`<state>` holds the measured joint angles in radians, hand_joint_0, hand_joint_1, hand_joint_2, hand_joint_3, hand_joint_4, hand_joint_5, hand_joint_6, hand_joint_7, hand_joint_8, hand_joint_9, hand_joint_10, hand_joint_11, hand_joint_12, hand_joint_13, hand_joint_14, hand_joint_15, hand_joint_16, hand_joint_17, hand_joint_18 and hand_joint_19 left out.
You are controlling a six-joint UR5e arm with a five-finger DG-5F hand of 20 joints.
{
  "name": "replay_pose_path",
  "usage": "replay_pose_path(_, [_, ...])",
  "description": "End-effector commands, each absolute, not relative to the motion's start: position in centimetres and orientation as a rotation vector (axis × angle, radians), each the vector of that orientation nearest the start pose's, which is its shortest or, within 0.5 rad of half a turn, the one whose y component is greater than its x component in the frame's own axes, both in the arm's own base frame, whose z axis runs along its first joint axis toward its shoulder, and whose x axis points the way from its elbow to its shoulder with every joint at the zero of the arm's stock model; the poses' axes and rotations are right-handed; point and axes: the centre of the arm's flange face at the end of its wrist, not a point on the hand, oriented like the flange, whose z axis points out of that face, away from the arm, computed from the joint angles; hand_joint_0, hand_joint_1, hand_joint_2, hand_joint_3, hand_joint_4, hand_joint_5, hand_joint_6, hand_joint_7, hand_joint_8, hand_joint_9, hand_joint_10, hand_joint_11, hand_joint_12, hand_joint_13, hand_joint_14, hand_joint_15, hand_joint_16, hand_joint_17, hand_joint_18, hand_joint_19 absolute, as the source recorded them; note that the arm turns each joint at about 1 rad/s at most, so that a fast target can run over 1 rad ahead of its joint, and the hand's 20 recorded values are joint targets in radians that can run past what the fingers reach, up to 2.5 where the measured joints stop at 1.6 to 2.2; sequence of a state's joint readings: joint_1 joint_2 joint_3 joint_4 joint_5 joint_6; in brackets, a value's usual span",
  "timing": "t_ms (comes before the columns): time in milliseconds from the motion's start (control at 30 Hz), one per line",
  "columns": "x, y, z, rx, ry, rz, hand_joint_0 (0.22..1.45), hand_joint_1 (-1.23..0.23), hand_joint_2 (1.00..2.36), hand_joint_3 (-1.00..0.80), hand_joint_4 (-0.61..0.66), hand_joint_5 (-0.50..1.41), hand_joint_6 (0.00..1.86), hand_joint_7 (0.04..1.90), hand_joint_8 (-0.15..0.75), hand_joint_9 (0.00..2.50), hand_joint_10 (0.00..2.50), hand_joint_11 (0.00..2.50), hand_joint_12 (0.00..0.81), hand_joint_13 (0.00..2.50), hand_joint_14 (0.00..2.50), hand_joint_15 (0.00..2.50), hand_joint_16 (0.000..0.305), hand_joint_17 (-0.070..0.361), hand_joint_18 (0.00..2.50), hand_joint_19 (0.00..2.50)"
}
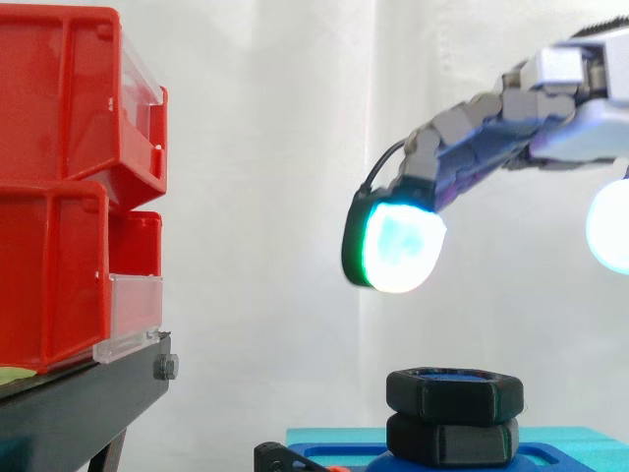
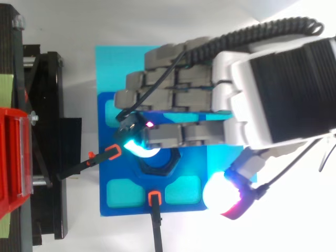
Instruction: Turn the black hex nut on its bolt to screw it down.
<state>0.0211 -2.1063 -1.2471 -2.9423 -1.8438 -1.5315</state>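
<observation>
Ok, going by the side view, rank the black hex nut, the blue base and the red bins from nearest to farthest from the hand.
1. The black hex nut, just below the fingers of the hand.
2. The blue base, under the nut along the bottom edge.
3. The red bins, far off at the left edge.

The hand (image 2: pixel 236 100) partly covers the hex nut (image 2: pixel 160 172) (top view).

clear air above nut (image 1: pixel 454 392), bins (image 1: pixel 69 187) well left
</observation>
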Motion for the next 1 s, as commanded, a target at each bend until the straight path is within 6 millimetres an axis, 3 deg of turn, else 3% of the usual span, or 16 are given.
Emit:
replay_pose_path(0, [68.5, -9.6, 36.3, -0.163, 1.608, 0.228, 0.38, -0.47, 1.0, -0.5, 0.28, -0.22, 0.5, 0.78, 0.319, 0.4, 0.0, 0.11, 0.418, 0.54, 0.0, 0.1, 0.065, 0.147, 0.54, 0.23])
replay_pose_path(367, [65.7, -10.4, 36.8, -0.067, 1.79, 0.169, 0.42, -0.49, 1.0, -0.5, 0.28, -0.19, 0.5, 0.8, 0.302, 0.42, 0.0, 0.11, 0.395, 0.54, 0.0, 0.1, 0.059, 0.133, 0.53, 0.24])
replay_pose_path(600, [61.3, -10.2, 39.4, -0.027, 1.858, 0.187, 0.43, -0.49, 1.0, -0.5, 0.28, -0.19, 0.5, 0.82, 0.3, 0.43, 0.0, 0.1, 0.389, 0.54, 0.0, 0.11, 0.058, 0.13, 0.53, 0.24])
replay_pose_path(867, [56.4, -10.1, 37.6, 0.168, 1.85, 0.236, 0.44, -0.5, 1.0, -0.5, 0.3, -0.17, 0.5, 0.82, 0.301, 0.45, 0.0, 0.1, 0.386, 0.55, 0.0, 0.1, 0.06, 0.134, 0.52, 0.2])
replay_pose_path(967, [55.7, -9.9, 36.1, 0.249, 1.876, 0.287, 0.44, -0.49, 1.0, -0.5, 0.22, -0.16, 0.5, 0.7, 0.28, 0.5, 0.0, 0.0, 0.391, 0.5, 0.0, 0.05, 0.068, 0.154, 0.4, 0.12])
